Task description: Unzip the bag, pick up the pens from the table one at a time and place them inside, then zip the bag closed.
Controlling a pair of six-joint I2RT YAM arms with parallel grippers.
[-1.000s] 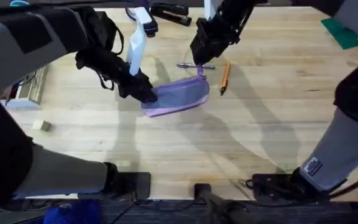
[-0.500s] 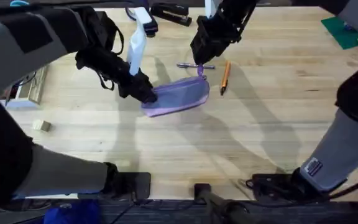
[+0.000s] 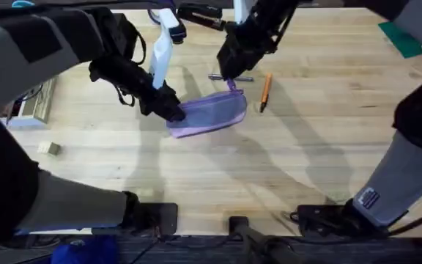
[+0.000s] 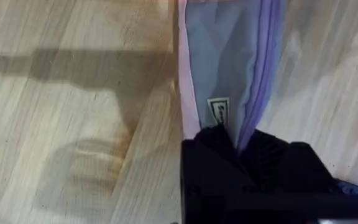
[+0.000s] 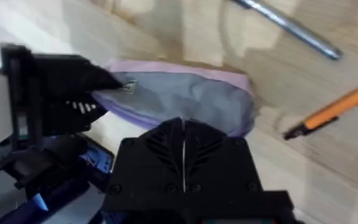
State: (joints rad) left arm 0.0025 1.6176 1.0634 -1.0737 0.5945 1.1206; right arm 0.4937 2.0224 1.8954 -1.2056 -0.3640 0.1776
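The lavender bag (image 3: 212, 112) lies across the middle of the table (image 3: 321, 139). My left gripper (image 3: 171, 111) is shut on the bag's left end; in the left wrist view its black fingers (image 4: 216, 149) pinch the fabric of the bag (image 4: 219, 62). My right gripper (image 3: 230, 75) hovers over the bag's right end, shut, with a purple zipper pull (image 3: 232, 86) stretched up to its tips. The silver pen (image 3: 242, 78) lies just behind the bag, partly under that gripper. The orange pen (image 3: 265, 91) lies to the bag's right. The right wrist view shows the bag (image 5: 191, 93), silver pen (image 5: 291, 26) and orange pen (image 5: 337, 111).
A black stapler (image 3: 201, 14) and a white-and-blue object (image 3: 163, 42) sit at the far edge. A green item (image 3: 404, 37) is at the far right. A small wooden block (image 3: 48, 148) and a box (image 3: 29, 108) are at the left.
My right gripper has shifted slightly left and nearer, with the bag's right corner following a little. The left gripper has held still on the bag.
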